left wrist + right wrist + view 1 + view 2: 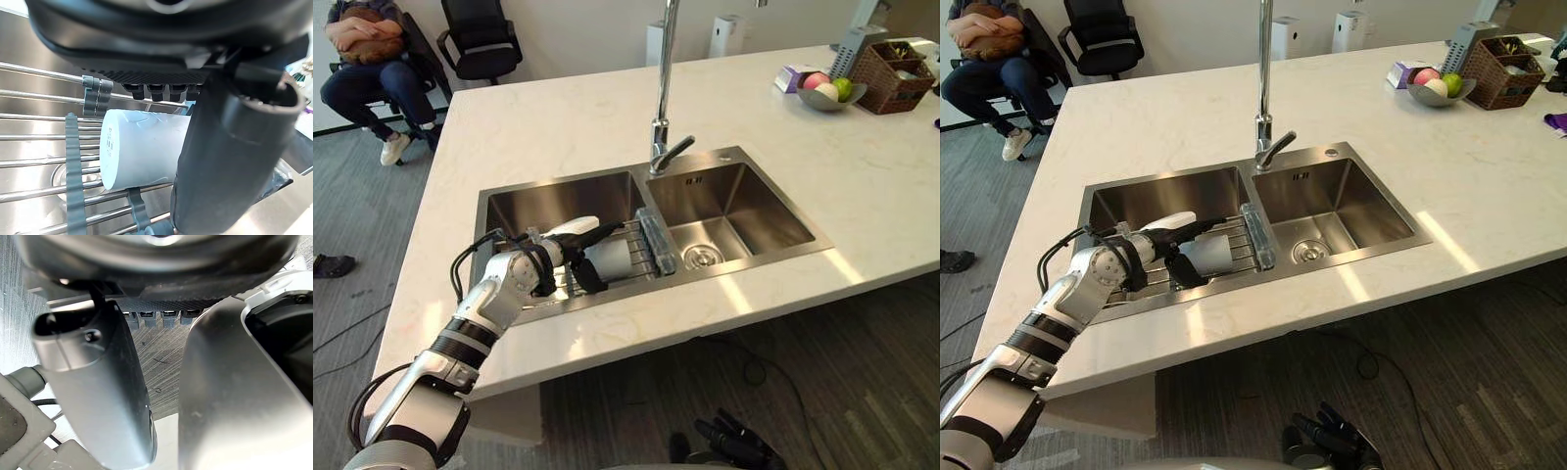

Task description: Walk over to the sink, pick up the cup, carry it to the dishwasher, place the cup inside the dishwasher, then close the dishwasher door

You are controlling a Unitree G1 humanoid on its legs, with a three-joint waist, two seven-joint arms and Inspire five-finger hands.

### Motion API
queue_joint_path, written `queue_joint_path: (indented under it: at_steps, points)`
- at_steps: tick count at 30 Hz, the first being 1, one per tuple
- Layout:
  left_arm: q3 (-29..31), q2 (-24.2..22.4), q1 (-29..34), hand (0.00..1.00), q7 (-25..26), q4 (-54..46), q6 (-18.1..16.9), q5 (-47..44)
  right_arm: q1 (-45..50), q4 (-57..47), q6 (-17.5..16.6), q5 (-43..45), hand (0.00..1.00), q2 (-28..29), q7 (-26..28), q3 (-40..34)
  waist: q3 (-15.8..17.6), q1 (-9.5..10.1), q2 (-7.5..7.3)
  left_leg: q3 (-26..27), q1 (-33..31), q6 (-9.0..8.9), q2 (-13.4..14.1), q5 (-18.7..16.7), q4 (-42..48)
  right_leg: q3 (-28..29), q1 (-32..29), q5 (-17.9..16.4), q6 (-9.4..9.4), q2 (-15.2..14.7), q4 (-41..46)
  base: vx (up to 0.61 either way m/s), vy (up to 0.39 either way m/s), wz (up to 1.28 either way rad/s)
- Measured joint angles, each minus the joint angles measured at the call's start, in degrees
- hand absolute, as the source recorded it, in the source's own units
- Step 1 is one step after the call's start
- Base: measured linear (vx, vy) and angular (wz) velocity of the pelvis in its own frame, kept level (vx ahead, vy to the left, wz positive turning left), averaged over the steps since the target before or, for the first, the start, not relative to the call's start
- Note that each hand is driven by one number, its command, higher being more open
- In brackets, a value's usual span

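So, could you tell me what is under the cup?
A wire rack across the left basin, steel showing between rods; the cup covers the spot directly beneath.

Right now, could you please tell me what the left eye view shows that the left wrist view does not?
The left eye view adds the faucet, the right basin, the fruit bowl and a seated person. The left wrist view adds a small label on the cup. Both show that cup lying on the sink rack, with the left hand at it.
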Motion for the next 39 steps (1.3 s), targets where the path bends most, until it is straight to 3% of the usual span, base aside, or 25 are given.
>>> queue_joint_path:
  at_steps: [9, 27, 28, 39]
  points:
    - [-2.16, 0.21, -3.58, 1.00, -4.38, 5.37, 0.26, 0.43, -0.06, -0.52, 0.63, 0.00, 1.00, -0.02, 0.02, -0.01, -0.20, -1.13, 0.37, 0.72, 0.19, -0.08, 0.02, -0.08, -0.01, 0.71, -0.20, 0.13, 0.01, 0.12, -0.01, -0.04, -0.017, -0.04]
    - [-2.49, -1.68, -6.94, 1.00, -5.36, 13.02, 2.66, 2.73, -0.05, -0.89, 1.72, 0.00, 1.00, -0.09, 0.18, -0.03, -0.22, -2.19, 0.50, 1.09, -0.06, -0.12, 0.03, -0.11, 0.00, 1.11, -0.65, 0.24, 0.00, 0.19, -0.01, -0.04, -0.017, -0.01]
    - [-1.81, -2.18, -6.94, 0.00, -5.34, 13.63, 2.75, 2.73, -0.05, -0.89, 1.73, 0.00, 1.00, -0.11, 0.20, -0.03, -0.22, -2.20, 0.51, 1.09, -0.04, -0.12, 0.04, -0.11, 0.00, 1.11, -0.63, 0.24, 0.00, 0.20, -0.01, 0.00, 0.000, 0.00]
    - [1.60, -4.53, -6.78, 0.00, 1.07, 18.49, 3.55, 4.76, -0.12, -0.93, 2.15, -0.08, 1.00, -0.23, 0.64, -0.04, -0.20, -2.63, 0.54, 1.61, 0.26, -0.37, 0.42, -0.32, -0.05, 1.59, -0.61, 0.23, -0.01, 0.71, -0.01, 0.00, 0.000, -0.02]
